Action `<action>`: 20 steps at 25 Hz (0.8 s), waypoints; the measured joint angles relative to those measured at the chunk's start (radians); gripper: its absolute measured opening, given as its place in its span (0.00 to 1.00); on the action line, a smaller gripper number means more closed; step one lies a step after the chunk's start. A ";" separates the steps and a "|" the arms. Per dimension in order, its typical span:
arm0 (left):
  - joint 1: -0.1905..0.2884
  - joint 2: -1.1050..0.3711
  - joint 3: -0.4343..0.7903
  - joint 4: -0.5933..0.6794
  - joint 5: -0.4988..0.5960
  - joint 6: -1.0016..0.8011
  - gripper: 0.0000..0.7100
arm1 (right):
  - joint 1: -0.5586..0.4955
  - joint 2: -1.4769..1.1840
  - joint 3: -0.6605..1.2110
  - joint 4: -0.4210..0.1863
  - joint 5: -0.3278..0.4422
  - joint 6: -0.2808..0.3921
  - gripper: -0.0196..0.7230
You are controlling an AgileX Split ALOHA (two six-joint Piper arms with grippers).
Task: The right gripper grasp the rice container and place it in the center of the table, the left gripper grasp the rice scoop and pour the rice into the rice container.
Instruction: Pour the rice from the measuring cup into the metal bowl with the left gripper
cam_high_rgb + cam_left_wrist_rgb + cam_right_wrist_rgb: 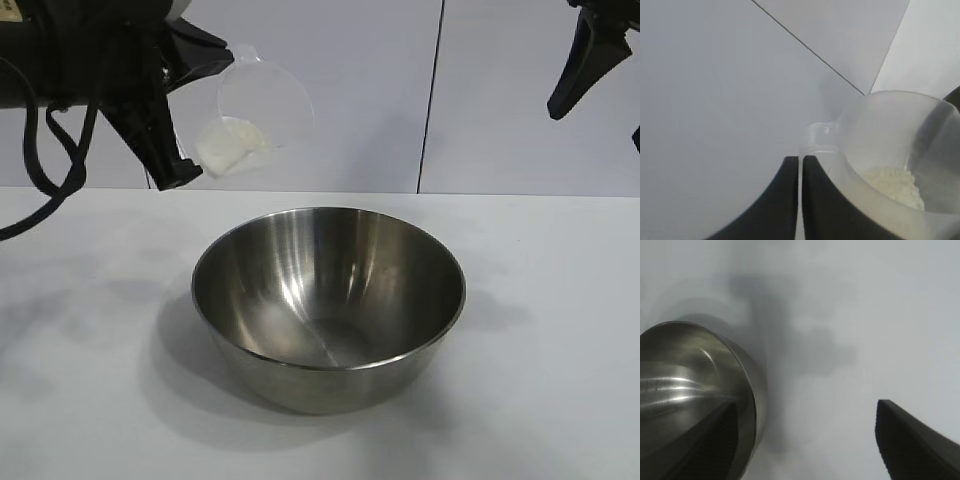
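The rice container [330, 300], a large shiny steel bowl, stands upright on the white table [90, 400] near its middle, and nothing shows inside it. My left gripper [222, 56] is raised above and behind the bowl's left side. It is shut on the thin handle of the translucent rice scoop [262, 105], which is tilted, with the rice [235, 146] heaped in its low corner. In the left wrist view the gripper [800, 161] pinches the handle, with the scoop [890, 145] and rice [892, 184] beside it. My right gripper [598, 118] hangs open and empty, high at the right. In its wrist view the gripper [805, 412] is over the table beside the bowl [690, 365].
A pale wall with a dark vertical seam [430, 100] stands behind the table. Black cables [40, 150] hang from the left arm at the far left. Bare tabletop [865, 315] lies to the right of the bowl.
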 joint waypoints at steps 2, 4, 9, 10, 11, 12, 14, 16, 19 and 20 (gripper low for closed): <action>-0.031 0.000 0.000 -0.053 -0.016 0.097 0.01 | 0.000 0.000 0.000 0.000 0.000 0.000 0.73; -0.056 0.000 0.000 -0.103 -0.029 0.186 0.01 | 0.000 0.000 0.000 0.000 0.000 0.000 0.73; -0.097 0.000 0.000 -0.181 -0.050 0.382 0.01 | 0.000 0.000 0.000 0.000 0.000 0.000 0.73; -0.103 0.000 0.000 -0.185 -0.054 0.404 0.01 | 0.000 0.000 0.000 0.000 0.000 0.000 0.73; -0.108 0.000 0.000 -0.191 -0.060 0.429 0.01 | 0.000 0.000 0.000 0.000 0.000 0.000 0.73; -0.112 0.000 0.000 -0.191 -0.063 0.452 0.01 | 0.000 0.000 0.000 0.000 -0.001 0.000 0.73; -0.116 0.000 0.000 -0.193 -0.067 0.506 0.01 | 0.000 0.000 0.000 0.000 -0.001 0.000 0.73; -0.116 0.000 0.000 -0.195 -0.068 0.554 0.01 | 0.000 0.000 0.000 0.001 -0.001 0.000 0.73; -0.118 0.001 0.000 -0.204 -0.073 0.600 0.01 | 0.000 0.000 0.000 0.001 -0.001 0.000 0.73; -0.119 0.001 0.000 -0.204 -0.073 0.617 0.01 | 0.000 0.000 0.000 0.001 -0.001 0.000 0.73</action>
